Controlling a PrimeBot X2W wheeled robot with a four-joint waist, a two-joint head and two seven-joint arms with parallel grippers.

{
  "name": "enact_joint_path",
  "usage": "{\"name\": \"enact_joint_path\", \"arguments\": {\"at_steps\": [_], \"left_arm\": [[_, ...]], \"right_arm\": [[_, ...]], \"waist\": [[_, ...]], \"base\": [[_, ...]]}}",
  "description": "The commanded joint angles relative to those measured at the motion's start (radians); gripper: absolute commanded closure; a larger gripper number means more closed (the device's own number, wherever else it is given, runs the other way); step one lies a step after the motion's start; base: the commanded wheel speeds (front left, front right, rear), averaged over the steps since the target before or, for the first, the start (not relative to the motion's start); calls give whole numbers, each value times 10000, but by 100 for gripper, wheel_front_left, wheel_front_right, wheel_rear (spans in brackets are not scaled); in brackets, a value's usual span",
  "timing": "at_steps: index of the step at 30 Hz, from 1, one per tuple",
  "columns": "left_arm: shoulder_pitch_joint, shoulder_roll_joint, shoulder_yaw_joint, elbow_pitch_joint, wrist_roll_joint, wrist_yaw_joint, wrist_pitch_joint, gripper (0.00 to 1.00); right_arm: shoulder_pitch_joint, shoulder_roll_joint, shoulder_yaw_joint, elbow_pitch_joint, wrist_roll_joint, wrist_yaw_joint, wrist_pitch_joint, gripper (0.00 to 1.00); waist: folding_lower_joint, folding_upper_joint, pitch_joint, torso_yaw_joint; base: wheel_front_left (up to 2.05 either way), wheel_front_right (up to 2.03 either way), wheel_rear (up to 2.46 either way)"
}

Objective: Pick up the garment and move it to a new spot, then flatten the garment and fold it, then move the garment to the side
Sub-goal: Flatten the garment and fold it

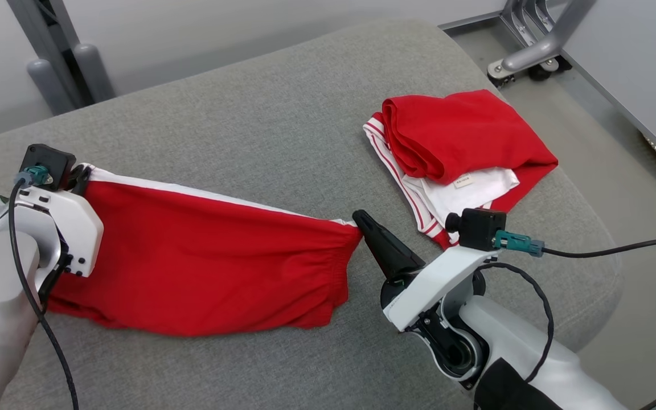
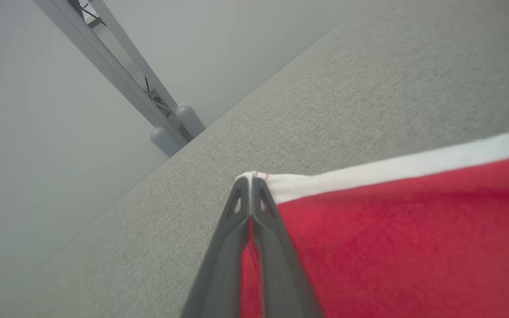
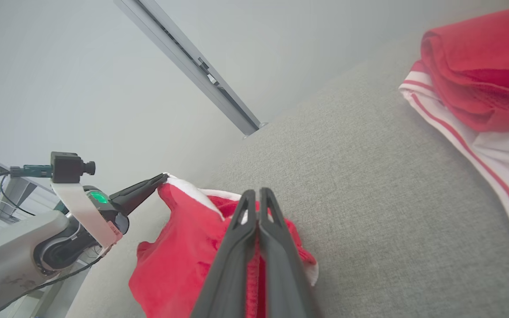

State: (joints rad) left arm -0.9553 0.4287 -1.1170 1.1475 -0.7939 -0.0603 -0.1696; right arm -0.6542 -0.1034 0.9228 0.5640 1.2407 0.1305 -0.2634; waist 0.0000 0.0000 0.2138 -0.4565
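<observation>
garment (image 1: 203,267) between left gripper (image 2: 251,184), right gripper (image 1: 360,220)

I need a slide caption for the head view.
The left end effector and right end effector hold a red garment spread over the grey cushion, beside a folded red-and-white pile.

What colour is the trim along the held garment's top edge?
White trim on a red garment; clearest in the left wrist view.

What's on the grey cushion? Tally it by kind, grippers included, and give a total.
Stretched red garment: 1
Folded red-and-white clothes pile: 1 (number of pieces in it unclear)
Grippers: 2, the left gripper and the right gripper, both shut on the red garment
Total: 4
</observation>
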Motion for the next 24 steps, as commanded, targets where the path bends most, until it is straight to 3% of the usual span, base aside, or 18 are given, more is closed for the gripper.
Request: {"name": "enact_joint_path", "arguments": {"at_steps": [1,14,24], "left_arm": [[-243,30,-48,191,91,66,-51,100],[-520,-159,-396,1093,319,116,142,100],[-477,-228,-475,1271,272,173,51,100]], "right_arm": [[36,63,-140,36,-206,5,-25,100],[39,482,-814,653,-1159,5,-21,100],[-162,487,-624,765,-1157,4,-22,100]], "waist": [[0,0,110,-95],[0,0,598,-229],[0,0,674,-56]], "base": [[0,0,0],[0,0,0],[0,0,0]]}}
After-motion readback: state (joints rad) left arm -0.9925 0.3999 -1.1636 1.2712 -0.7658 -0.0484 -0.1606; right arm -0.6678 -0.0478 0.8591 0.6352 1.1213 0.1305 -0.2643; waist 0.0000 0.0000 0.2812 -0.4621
